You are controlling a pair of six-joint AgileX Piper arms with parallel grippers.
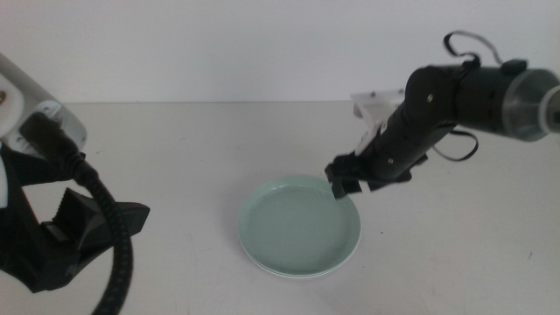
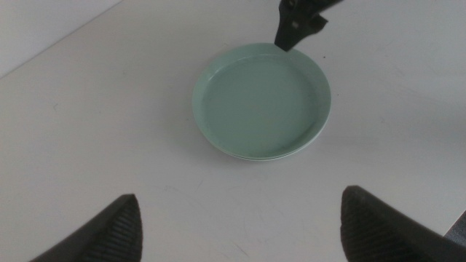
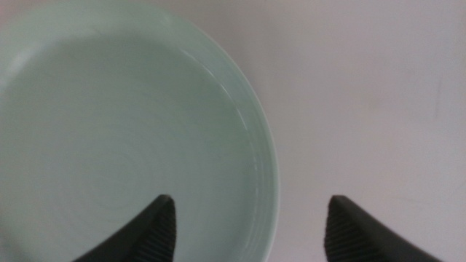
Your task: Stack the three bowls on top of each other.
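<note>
The pale mint green bowl (image 1: pixel 297 226) sits in the middle of the table, on top of a paler bowl of which only a thin rim (image 1: pixel 293 275) shows along the near edge. How many bowls lie under it I cannot tell. My right gripper (image 1: pixel 353 182) hangs open just above the green bowl's far right rim, and in the right wrist view that rim (image 3: pixel 263 167) runs between the jaws of the right gripper (image 3: pixel 249 200). The left gripper (image 2: pixel 240 196) is open and holds nothing, raised high at the near left, well clear of the green bowl (image 2: pixel 261 102).
The left arm's black gripper (image 1: pixel 26 105) and a thick black cable (image 1: pixel 109 254) fill the near left corner. A white wall meets the table's back edge behind the right arm (image 1: pixel 472 92).
</note>
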